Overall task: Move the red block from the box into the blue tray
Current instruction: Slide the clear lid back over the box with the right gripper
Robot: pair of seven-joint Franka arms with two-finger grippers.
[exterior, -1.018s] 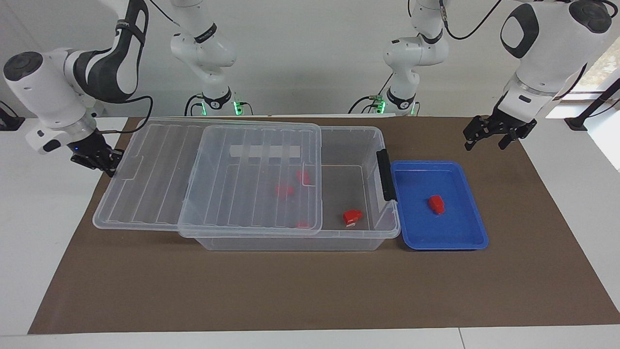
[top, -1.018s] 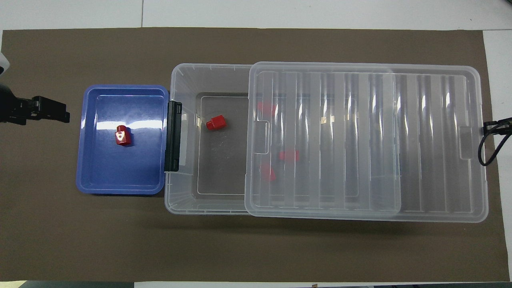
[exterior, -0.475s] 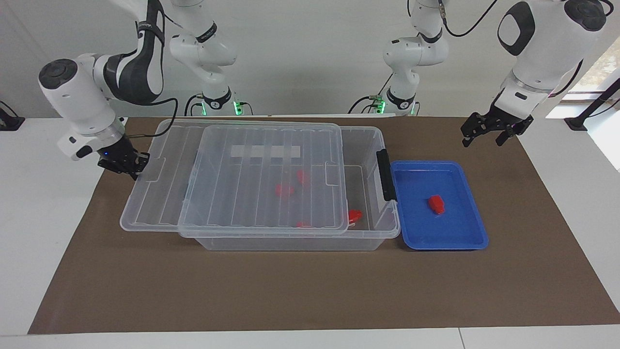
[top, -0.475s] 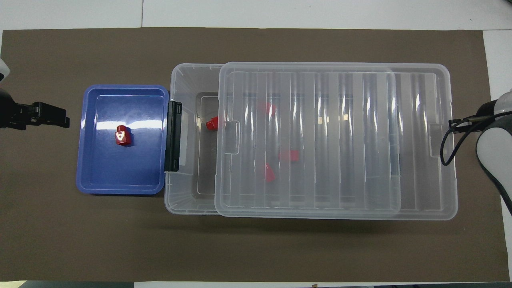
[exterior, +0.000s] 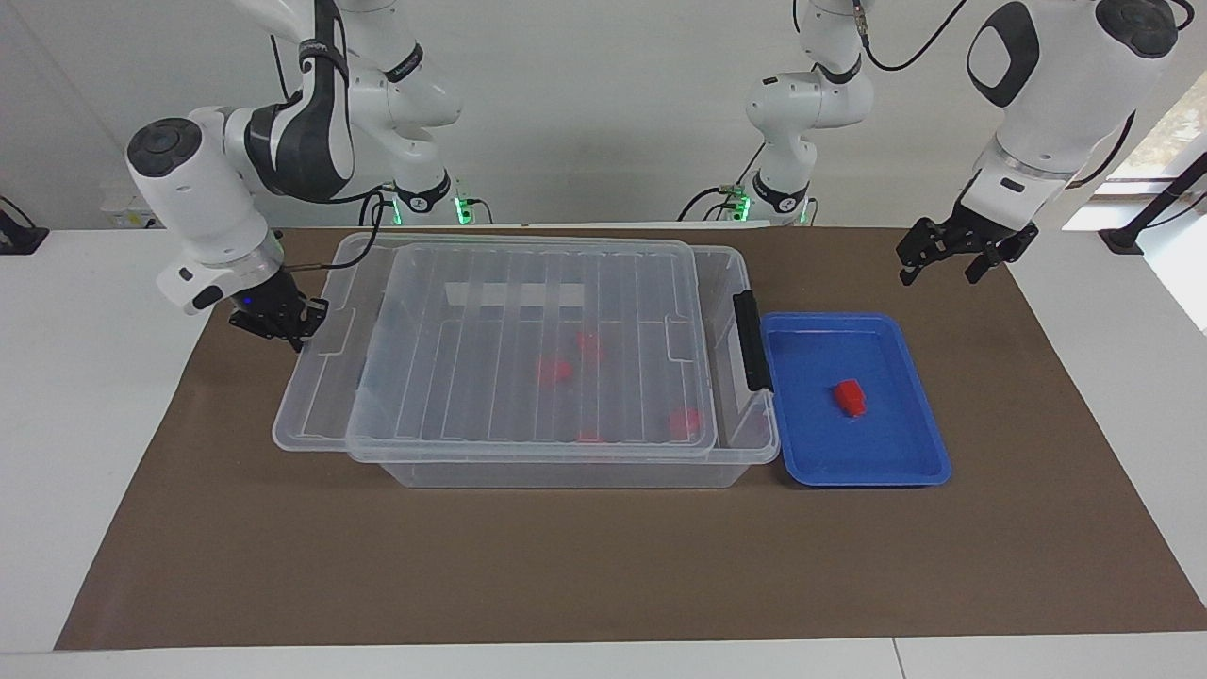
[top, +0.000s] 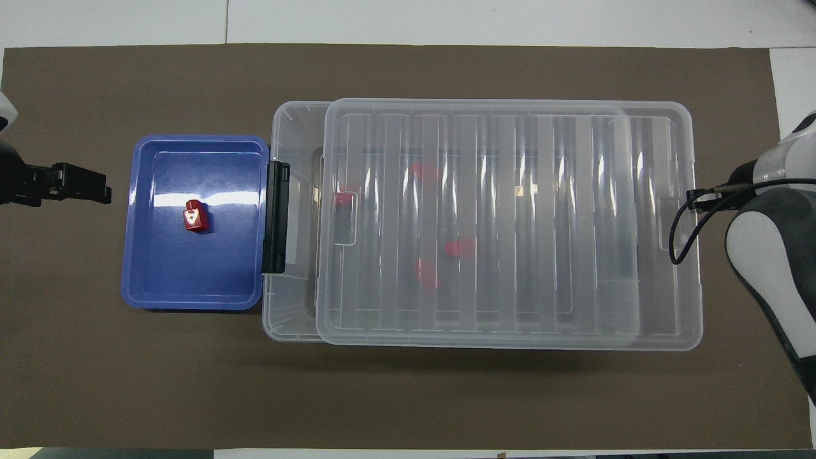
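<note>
The clear box stands mid-table with its ribbed lid lying nearly over it, overhanging toward the right arm's end. My right gripper holds the lid's end edge; it also shows in the overhead view. Several small red blocks lie in the box, blurred through the lid, one near the black latch. The blue tray touches the latch end and holds a red block with a pale patch. My left gripper hovers open and empty over the mat beside the tray.
The black latch stands upright between the box and the tray. A brown mat covers the table, with bare mat along the edge farthest from the robots. The tray and the box sit in one row.
My right gripper has slid the lid toward the latch end, so it now covers the block that lay in the open part. My left gripper has barely moved.
</note>
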